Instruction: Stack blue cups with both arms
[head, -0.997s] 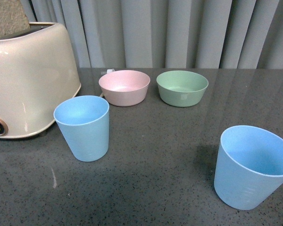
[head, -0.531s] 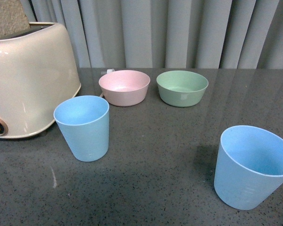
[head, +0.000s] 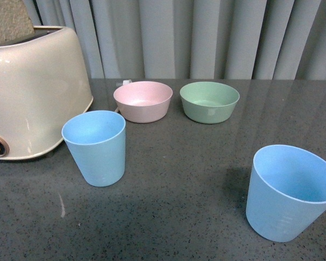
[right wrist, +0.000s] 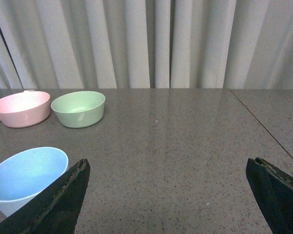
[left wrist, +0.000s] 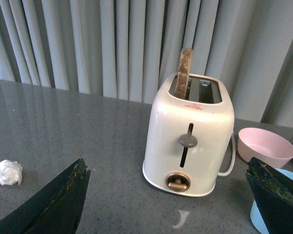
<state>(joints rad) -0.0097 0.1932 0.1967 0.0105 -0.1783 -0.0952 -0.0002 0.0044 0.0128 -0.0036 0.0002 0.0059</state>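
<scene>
Our left pincer stands wide, its two black fingers far apart with nothing held between them. Neither pincer shows in the front view.

On the far left of the dark speckled table we see a cream toaster with a slice of toast standing up out of one slot. In the left wrist view a crumpled white wad lies well apart from the toaster on the table.

Just beside the toaster's front corner stands the left blue cup, upright and mouth up. It is light blue, matte and tapered toward its base, has no handle, and is empty.

Behind it sit the pink bowl and then the green bowl, near each other but not touching, in front of a grey curtain.

The right blue cup stands well apart from the left one, nearer to us at the right edge of the front view. It has the same colour and shape and is also mouth up and empty.

Our right pincer is likewise spread wide and holds nothing. In its wrist view we see the right blue cup just beside one of its fingers.
</scene>
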